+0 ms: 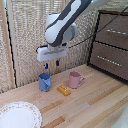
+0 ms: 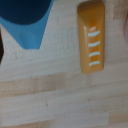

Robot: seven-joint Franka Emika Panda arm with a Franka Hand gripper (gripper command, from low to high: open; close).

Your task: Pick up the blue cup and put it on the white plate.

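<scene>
The blue cup (image 1: 44, 81) stands upright on the wooden table, its handle visible. In the wrist view the blue cup (image 2: 24, 20) fills one corner, seen from above. My gripper (image 1: 51, 64) hangs a little above the cup and slightly toward the exterior view's right. Its two fingers are apart with nothing between them, so it is open. The white plate (image 1: 19, 115), wide with a speckled rim, lies at the near left of the exterior view, well apart from the cup. The wrist view does not show the fingertips clearly.
A pink mug (image 1: 75, 79) stands to the right of the blue cup. An orange block (image 1: 63, 90) lies between them, nearer the front; the same orange block (image 2: 91, 37) shows beside the cup. A dark drawer cabinet (image 1: 111, 45) stands at the right; a wicker screen (image 1: 25, 35) is behind.
</scene>
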